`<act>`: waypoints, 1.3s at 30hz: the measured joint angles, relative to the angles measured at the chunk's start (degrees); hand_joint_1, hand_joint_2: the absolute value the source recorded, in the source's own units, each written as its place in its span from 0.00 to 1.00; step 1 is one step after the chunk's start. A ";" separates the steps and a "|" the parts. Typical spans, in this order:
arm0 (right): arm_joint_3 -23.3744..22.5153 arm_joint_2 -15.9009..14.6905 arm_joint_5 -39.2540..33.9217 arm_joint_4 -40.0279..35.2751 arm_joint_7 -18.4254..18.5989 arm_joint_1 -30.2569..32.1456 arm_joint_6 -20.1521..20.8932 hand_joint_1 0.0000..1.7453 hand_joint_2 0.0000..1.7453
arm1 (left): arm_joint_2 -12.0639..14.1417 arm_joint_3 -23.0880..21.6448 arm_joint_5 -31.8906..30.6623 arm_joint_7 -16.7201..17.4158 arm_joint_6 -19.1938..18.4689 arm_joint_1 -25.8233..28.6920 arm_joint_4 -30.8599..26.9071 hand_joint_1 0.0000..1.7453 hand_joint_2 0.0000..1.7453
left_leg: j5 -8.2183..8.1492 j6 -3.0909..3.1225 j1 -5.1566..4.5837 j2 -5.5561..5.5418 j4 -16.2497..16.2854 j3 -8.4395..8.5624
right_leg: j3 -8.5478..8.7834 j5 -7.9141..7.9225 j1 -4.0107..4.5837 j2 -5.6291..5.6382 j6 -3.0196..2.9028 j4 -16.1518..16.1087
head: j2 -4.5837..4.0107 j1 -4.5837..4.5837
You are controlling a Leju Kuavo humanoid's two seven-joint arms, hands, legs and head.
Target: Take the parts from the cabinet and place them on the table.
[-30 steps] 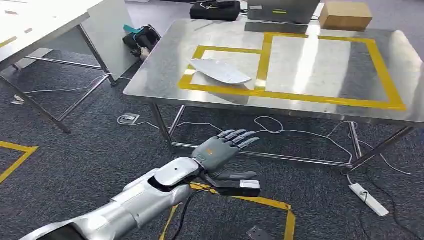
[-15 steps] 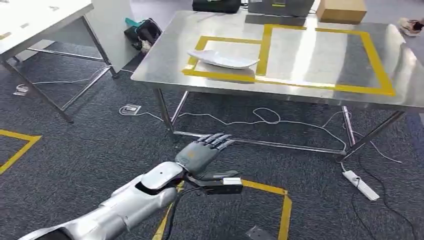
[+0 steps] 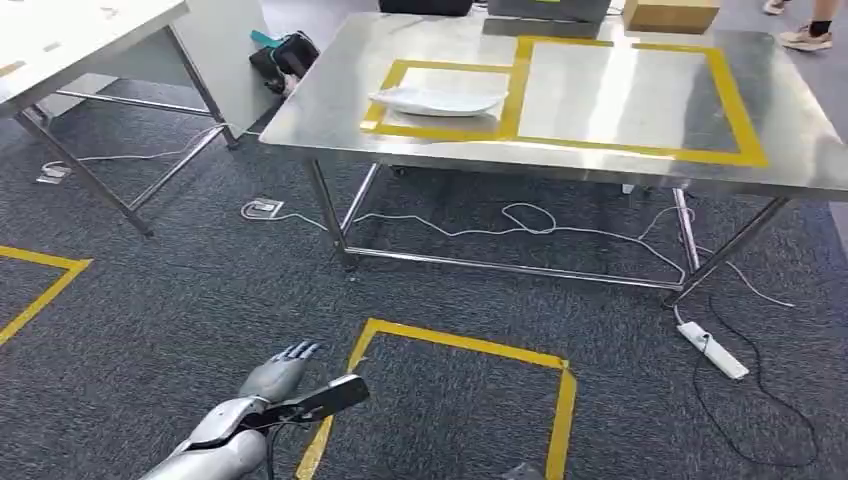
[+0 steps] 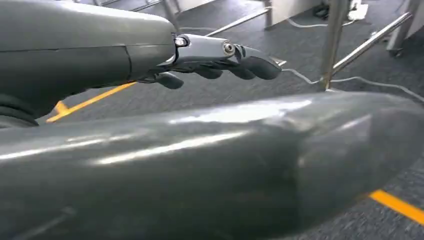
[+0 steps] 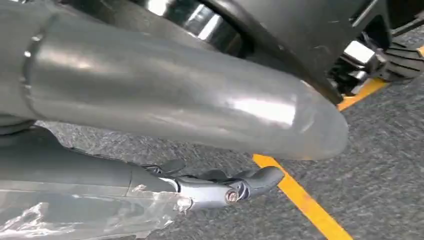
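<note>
A white flat part point(image 3: 435, 100) lies inside the small yellow-taped rectangle on the steel table point(image 3: 560, 155). The larger taped rectangle beside it is bare. My left hand point(image 3: 275, 372) hangs low over the carpet, well short of the table, fingers stretched out and holding nothing. In the left wrist view its fingers point(image 4: 225, 55) are straight, apart from the thick thumb. My right hand point(image 5: 220, 190) hangs over the carpet with its fingers extended and nothing between them and the thumb. Crinkled clear film point(image 5: 75, 220) shows along that hand's cover.
A yellow tape square point(image 3: 460, 345) marks the carpet before the table. Cables and a power strip point(image 3: 712, 350) lie under and right of the table. A white table point(image 3: 80, 40) stands at left, a black bag point(image 3: 285, 60) behind it. A person's feet point(image 3: 810, 35) are at far right.
The whole view has shifted, so the camera moved and the table now sits farther up the frame. My left arm has dropped toward the lower left, still holding nothing.
</note>
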 joint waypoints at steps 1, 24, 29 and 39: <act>-0.02 0.02 0.00 0.00 0.00 0.11 0.00 0.00 0.00 | 0.00 0.24 -0.02 0.02 -0.13 0.04 0.17 0.00 0.00 | 0.04 0.30 -0.01 -0.01 -0.06 0.01 | -0.10 0.25 0.04 0.00 -0.31 0.00 | 0.00 0.04; -9.97 0.22 -8.63 0.02 -6.95 1.75 -1.51 0.00 0.00 | -0.79 35.76 30.99 18.36 -4.24 16.93 11.65 0.00 0.00 | 4.43 -0.46 1.07 -1.81 -4.06 0.39 | -7.06 -8.99 -0.36 -0.21 1.19 15.43 | 0.00 0.43; -10.45 0.76 -8.06 0.02 -6.60 1.64 -1.57 0.00 0.00 | -1.65 38.47 31.00 17.99 -4.33 17.19 11.91 0.00 0.00 | 5.06 -2.80 1.76 -4.62 -1.51 -2.00 | 0.70 -2.32 -1.21 3.39 2.91 1.06 | 0.02 0.65; -10.58 1.20 -7.37 0.04 -4.44 2.04 -1.90 0.00 0.00 | -2.56 39.49 29.32 16.28 -4.44 17.32 12.04 0.00 0.00 | -6.77 -3.24 1.77 -1.15 18.37 -9.44 | 0.23 -0.70 -0.48 -2.36 -1.54 1.66 | -0.02 -0.50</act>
